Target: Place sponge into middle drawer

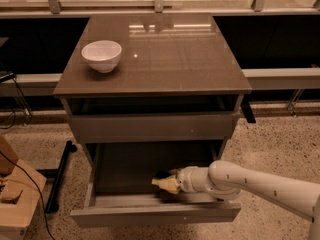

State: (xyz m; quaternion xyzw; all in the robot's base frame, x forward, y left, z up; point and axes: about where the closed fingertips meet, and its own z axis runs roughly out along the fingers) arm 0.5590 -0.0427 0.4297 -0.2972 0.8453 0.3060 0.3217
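Inside the open middle drawer (155, 215), toward its right half, the gripper (173, 180) is opening around the sponge (163, 184). The gripper's yellow finger points left, and the sponge's dark green layer shows along the upper edge. It sits at the gripper's tip, over the dark drawer floor and just behind the front panel. Whether it touches the floor cannot be told.

The white arm (260, 185) enters from the lower right and crosses the drawer's right front corner, its wrist lying roughly level and pointing left.

The drawer is pulled well out, with its plain front nearest the camera. The top drawer (150, 127) above it is pulled out only slightly, leaving a dark gap under the cabinet top (175, 64).

A white bowl (101, 55) stands upright on that glossy top near the left edge, well apart from the gripper.

On the speckled floor (280, 144) to the left of the cabinet are a wooden block (14, 200) and a dark bar (60, 174), with a thin cable running across them.
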